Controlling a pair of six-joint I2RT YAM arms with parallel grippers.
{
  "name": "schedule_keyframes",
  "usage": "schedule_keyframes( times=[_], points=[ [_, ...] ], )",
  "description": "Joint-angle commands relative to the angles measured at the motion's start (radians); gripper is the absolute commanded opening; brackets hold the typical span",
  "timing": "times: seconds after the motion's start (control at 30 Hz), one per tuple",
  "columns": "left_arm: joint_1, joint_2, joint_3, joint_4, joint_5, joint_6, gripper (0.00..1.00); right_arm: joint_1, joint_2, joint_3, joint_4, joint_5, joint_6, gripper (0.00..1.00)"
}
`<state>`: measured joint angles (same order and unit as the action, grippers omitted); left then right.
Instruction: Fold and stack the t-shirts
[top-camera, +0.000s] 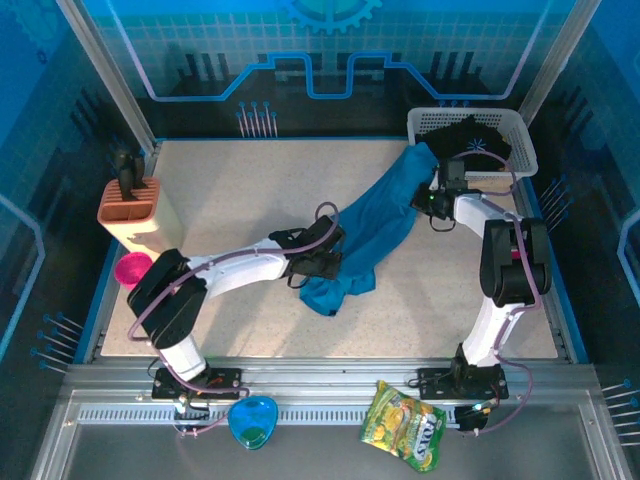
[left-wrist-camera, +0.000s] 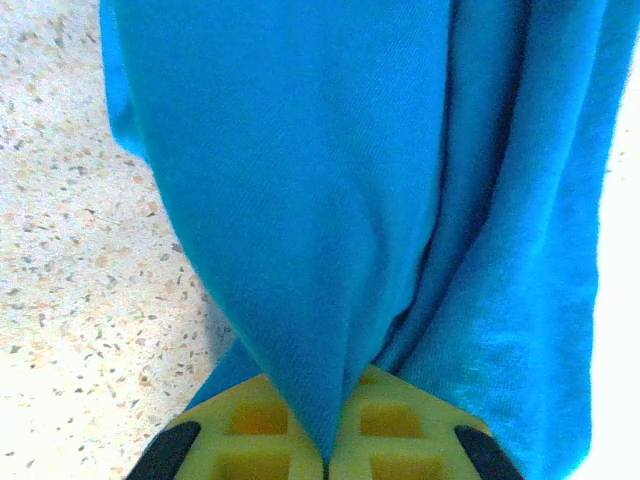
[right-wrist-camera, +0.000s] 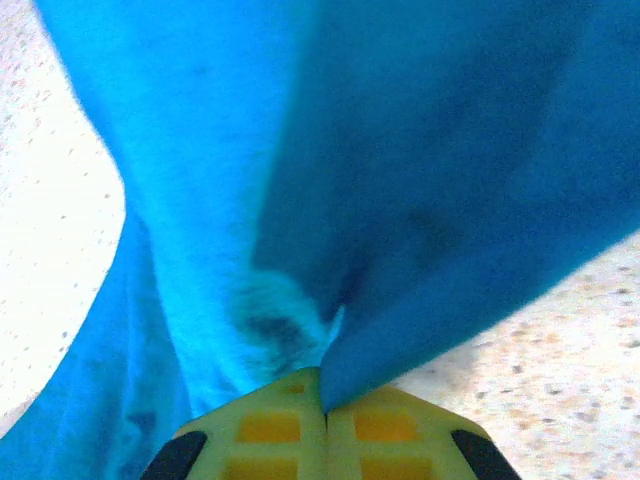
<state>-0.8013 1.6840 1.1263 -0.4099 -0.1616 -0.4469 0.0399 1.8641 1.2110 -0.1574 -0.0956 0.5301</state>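
Now left gripper (left-wrist-camera: 325, 445) clamped on teal-blue t-shirt (top-camera: 378, 225); right gripper (right-wrist-camera: 325, 400) clamped on same shirt; black t-shirt (top-camera: 478, 138) in mesh basket (top-camera: 521, 140).

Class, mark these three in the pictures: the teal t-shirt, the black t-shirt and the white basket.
teal t-shirt (top-camera: 378, 222), top external view, middle of the stretched cloth.
black t-shirt (top-camera: 466, 132), top external view, fabric beside its white print.
white basket (top-camera: 440, 115), top external view, far rim.

You're looking at a teal t-shirt (left-wrist-camera: 330, 200) of soft matt cloth, its fine knit grain plain up close — the table (top-camera: 230, 190) under it is smooth, speckled, stone-look and dull. The basket (top-camera: 522, 140) is white plastic mesh, the snack bag (top-camera: 405, 425) glossy crinkled film, the front rail (top-camera: 330, 372) brushed metal
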Motion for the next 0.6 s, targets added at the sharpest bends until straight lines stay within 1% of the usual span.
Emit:
schedule_keyframes(
  times=[0.0, 0.1, 0.2, 0.3, 0.4, 0.47, 0.57],
  points=[
    [-0.008, -0.061, -0.019, -0.046, -0.039, -0.014, 0.0, 0.07, -0.051, 0.016, 0.008, -0.051, -0.002, 0.0],
    [-0.008, -0.102, -0.016, -0.074, -0.074, -0.007, 0.0, 0.158, -0.073, 0.023, 0.0, -0.051, 0.008, 0.0],
    [-0.008, -0.142, -0.011, -0.104, -0.114, -0.004, 0.0, 0.257, -0.059, 0.055, -0.011, -0.044, 0.026, 0.0],
    [-0.007, -0.19, -0.008, -0.138, -0.162, -0.006, 0.0, 0.35, 0.0, 0.126, -0.03, -0.062, 0.05, 0.0],
    [-0.008, -0.257, -0.013, -0.177, -0.225, -0.018, 0.0, 0.428, 0.093, 0.243, -0.076, -0.077, 0.065, 0.0],
    [-0.008, -0.316, -0.016, -0.211, -0.281, -0.032, 0.0, 0.475, 0.161, 0.331, -0.116, -0.079, 0.066, 0.0],
    [-0.008, -0.405, -0.008, -0.286, -0.373, -0.061, 0.0, 0.524, 0.222, 0.422, -0.156, -0.081, 0.068, 0.0]
  ],
)
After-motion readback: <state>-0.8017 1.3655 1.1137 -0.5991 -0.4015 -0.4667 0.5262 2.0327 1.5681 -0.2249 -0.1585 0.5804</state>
